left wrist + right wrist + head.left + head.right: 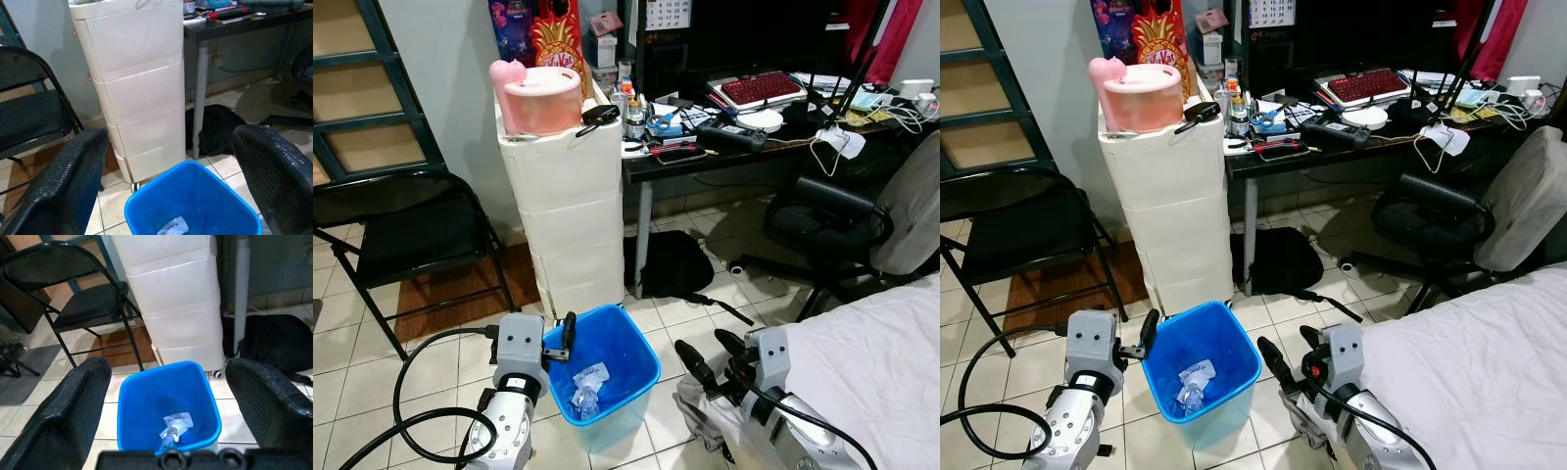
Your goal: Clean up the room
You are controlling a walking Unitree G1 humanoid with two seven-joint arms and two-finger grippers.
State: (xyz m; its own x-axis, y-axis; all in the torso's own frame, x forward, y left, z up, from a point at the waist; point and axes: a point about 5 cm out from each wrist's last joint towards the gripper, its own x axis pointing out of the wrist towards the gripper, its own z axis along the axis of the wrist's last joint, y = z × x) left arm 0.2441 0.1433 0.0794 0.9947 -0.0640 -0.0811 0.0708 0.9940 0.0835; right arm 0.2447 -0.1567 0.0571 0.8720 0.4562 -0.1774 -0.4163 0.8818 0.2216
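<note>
Left gripper (pixel 166 161) and right gripper (pixel 166 396) stood wide open, empty, flanking the blue bin (pixel 636 367) holding a bottle (pixel 168 436).

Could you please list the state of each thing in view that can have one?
Blue bin: upright, unlidded, a bottle and paper inside.
White drawer unit: drawers shut.
Folding chair: unfolded, seat bare.
Left gripper: fingers open, holding nothing.
Right gripper: fingers open, holding nothing.

This is a room in a home, used for both sleep and work. A bed (pixel 881 362) with a white sheet stands beside a cluttered dark desk (pixel 744 147) with a red keyboard (pixel 761 87), an office chair (pixel 862 230), white plastic drawers (pixel 568 206) and a tiled floor (pixel 440 343).
</note>
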